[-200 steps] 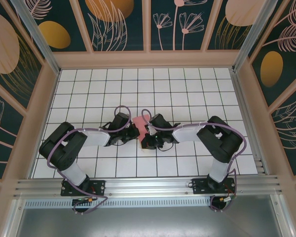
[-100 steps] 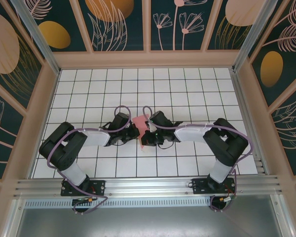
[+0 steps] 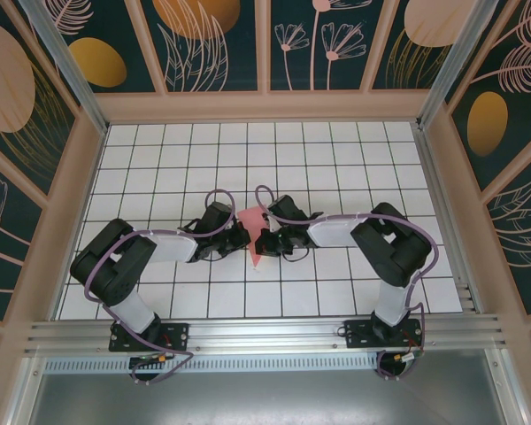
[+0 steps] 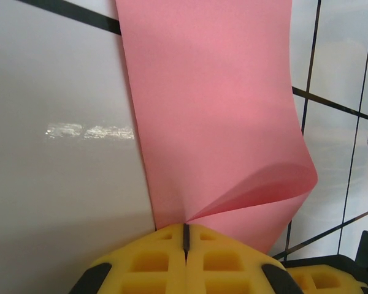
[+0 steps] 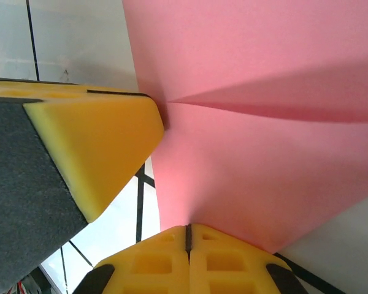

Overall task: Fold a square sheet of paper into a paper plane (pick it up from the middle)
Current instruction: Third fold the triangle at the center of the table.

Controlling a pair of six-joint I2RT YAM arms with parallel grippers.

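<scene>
The square sheet of paper (image 3: pixel 253 243) is pink and creased, and it lies between both grippers at the table's middle, tapering to a point at its near end. My left gripper (image 3: pixel 244 233) is shut on its left edge. In the left wrist view the yellow fingertips (image 4: pixel 165 257) meet where a curled flap of the sheet (image 4: pixel 214 110) begins. My right gripper (image 3: pixel 264 237) is shut on the sheet's right side, and its own view shows the sheet (image 5: pixel 251 171) running into the closed fingers (image 5: pixel 165 260). The left gripper's yellow finger (image 5: pixel 98 141) touches a crease there. The paper plane is not finished yet.
The white gridded table (image 3: pixel 336 150) has a raised wooden wall around it. Both black arms (image 3: pixel 115 261) (image 3: pixel 394 248) bend inward from their bases at the near edge, with purple cables looped over them. A metal rail (image 3: pixel 265 332) runs along the front.
The right gripper has shifted farther back, closer to the left gripper. The pink sheet between them changed from a flat patch to a narrower shape with a point toward the near side.
</scene>
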